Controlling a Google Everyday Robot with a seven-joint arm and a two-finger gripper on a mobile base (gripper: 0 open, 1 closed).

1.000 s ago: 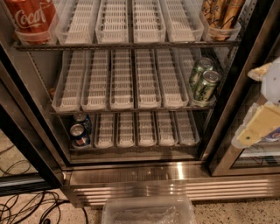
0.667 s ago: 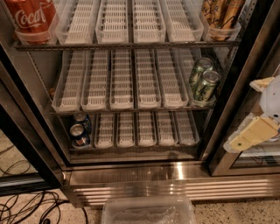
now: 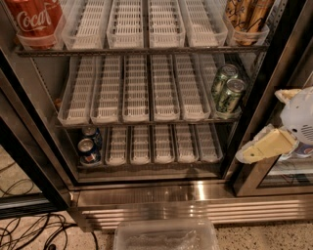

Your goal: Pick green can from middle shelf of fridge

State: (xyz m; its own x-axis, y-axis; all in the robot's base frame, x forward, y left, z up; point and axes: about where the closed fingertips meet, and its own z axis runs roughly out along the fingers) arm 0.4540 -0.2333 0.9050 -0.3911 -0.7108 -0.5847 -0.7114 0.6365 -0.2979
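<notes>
1. Two alike: the green can nearer the front and its twin just behind, touching, both upright at the right end of the middle desk, close to its front right corner, inside the fridge.
2. Hand: outside the cabinet, beyond the right edge of the middle desk, level with its front. The two pale fingers are spread well apart and hold nothing.
3. Step in hand, by my reading: the approach, with no contact yet.
4. Handling advice: come in from the front right and take the front can only. Set one finger on each side of its body and keep clear of the twin. Close low enough to avoid the tapered top, then lift before drawing out, so the can clears the lane lip.
5. White lane trays, middle desk: about six, all empty save the rightmost.
6. Top desk: red Coca-Cola can at the left front corner, tan patterned can in the right lane.
7. Bottom desk: two blue cans in the left lane, other lanes bare.
8. Clear tub on the floor below the fridge, contents unclear.
</notes>
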